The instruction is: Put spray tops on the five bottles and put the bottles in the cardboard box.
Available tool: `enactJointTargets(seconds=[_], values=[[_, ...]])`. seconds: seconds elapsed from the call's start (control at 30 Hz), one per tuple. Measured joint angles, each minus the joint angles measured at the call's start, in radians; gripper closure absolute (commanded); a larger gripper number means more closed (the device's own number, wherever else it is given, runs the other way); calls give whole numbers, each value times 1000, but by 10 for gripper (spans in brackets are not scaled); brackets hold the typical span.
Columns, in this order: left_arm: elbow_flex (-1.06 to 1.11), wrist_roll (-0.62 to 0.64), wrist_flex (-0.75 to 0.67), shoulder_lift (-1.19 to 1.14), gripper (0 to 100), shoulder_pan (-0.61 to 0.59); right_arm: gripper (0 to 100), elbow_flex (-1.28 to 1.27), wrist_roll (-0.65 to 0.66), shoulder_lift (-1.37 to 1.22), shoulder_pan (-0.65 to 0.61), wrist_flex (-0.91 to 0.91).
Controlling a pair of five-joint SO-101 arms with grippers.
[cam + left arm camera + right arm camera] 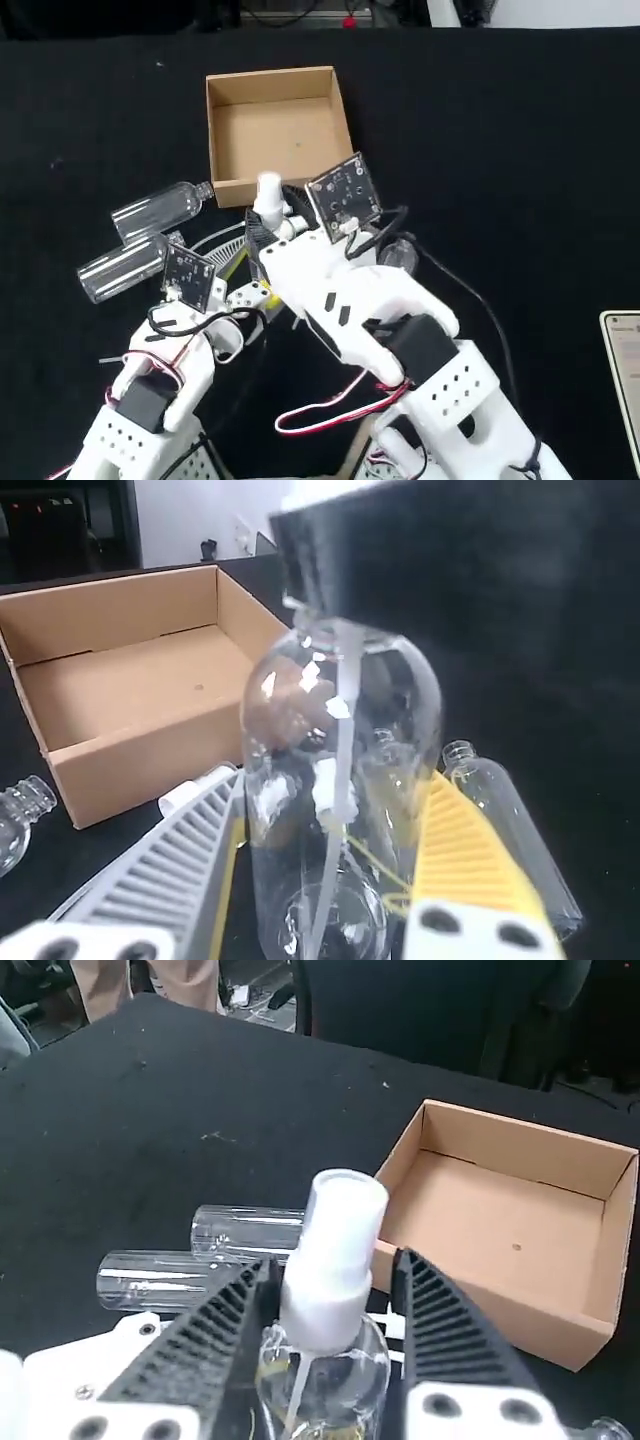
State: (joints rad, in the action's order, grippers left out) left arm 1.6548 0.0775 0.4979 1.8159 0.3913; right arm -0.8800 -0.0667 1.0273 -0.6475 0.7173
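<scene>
Reckoning the bottle (340, 700) light, stiff and slick, I have the left gripper (335, 780) clamped on its belly, the surest hold, beside the cardboard box (232, 190), with the right gripper (335, 1265) pinching its spray top (335, 1230).

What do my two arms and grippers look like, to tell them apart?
The left arm and right arm are white shells with black servos and red-and-white wires. The left gripper has one grey and one yellow ribbed finger; the right gripper has two black ribbed fingers on white mounts. Each wrist carries a black camera board.
</scene>
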Motion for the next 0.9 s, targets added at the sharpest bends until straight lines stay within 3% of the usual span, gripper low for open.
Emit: enactJointTargets(seconds=[0.23,0.6,0.9], values=[[0,0,0,0,786,0,825,3,6,38,2,0],[0,0,-38,0,786,-11,825,5,9,333,3,41],[0,0,-315,-5,786,-199,825,-9,12,423,278,163]])
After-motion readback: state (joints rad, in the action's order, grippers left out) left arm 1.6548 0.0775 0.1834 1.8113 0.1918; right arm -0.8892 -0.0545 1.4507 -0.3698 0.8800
